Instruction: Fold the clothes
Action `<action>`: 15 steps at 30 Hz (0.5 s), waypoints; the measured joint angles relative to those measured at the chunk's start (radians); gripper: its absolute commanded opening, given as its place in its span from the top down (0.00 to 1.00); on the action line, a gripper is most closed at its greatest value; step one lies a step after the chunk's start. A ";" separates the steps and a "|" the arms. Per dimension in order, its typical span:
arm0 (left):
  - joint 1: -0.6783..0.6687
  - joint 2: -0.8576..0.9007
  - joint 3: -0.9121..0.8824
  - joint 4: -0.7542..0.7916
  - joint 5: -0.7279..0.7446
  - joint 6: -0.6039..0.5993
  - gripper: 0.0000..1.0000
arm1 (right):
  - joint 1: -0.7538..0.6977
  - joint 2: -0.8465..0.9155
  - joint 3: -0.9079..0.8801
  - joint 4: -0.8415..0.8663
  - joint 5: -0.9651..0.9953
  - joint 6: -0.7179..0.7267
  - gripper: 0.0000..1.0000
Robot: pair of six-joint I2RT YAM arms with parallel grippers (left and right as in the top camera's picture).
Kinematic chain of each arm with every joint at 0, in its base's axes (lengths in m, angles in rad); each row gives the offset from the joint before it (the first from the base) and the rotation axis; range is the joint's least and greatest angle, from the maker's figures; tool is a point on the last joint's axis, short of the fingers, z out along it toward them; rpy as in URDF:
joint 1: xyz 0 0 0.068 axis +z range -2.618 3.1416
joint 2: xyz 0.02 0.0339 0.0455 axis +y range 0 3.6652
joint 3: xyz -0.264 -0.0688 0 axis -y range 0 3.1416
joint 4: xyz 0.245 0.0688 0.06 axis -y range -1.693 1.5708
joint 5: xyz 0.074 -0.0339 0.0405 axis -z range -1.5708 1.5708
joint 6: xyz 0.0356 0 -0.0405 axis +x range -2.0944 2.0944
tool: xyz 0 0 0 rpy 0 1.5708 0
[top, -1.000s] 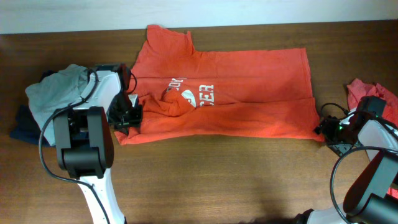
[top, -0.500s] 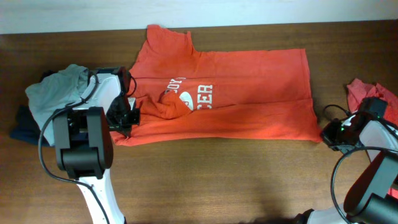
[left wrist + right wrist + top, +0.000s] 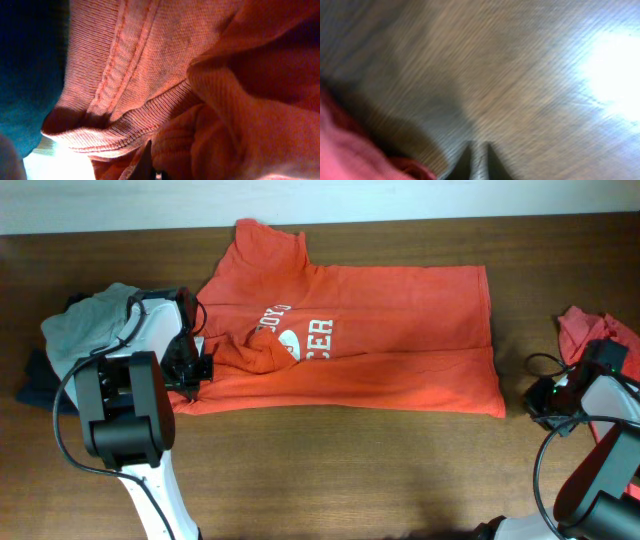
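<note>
An orange-red short-sleeved cotton T-shirt (image 3: 400,340) with white printed lettering lies spread wide across the middle of the wooden counter (image 3: 330,470), a sleeve jutting out at its far left corner. Its near long edge is folded over, and the cloth bunches into wrinkles beside the lettering. The left hand (image 3: 192,370) pinches its left edge. A crumpled pale grey-blue garment (image 3: 85,330) sits at the far left, overlapping a dark navy garment (image 3: 35,388). Another crumpled reddish garment (image 3: 580,330) lies at the far right, well apart.
</note>
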 measured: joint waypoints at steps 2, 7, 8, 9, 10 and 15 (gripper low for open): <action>0.000 0.000 0.000 0.000 0.000 0.000 0.97 | -0.005 0.000 0.000 0.000 -0.077 -0.046 0.30; 0.000 0.000 -0.001 -0.001 -0.006 0.000 0.97 | -0.005 0.000 0.000 -0.011 -0.196 -0.104 0.28; 0.000 0.000 -0.001 -0.001 -0.007 0.000 0.97 | -0.005 0.000 0.000 -0.011 -0.207 -0.109 0.28; 0.000 0.000 -0.001 -0.002 -0.008 0.000 0.97 | -0.005 0.000 0.000 -0.010 -0.213 -0.114 0.28; 0.000 0.000 -0.001 -0.002 -0.008 0.000 0.98 | -0.002 0.000 -0.001 -0.005 -0.220 -0.118 0.28; 0.000 0.000 -0.002 -0.002 -0.011 0.000 0.97 | 0.043 0.032 -0.016 0.031 -0.233 -0.127 0.37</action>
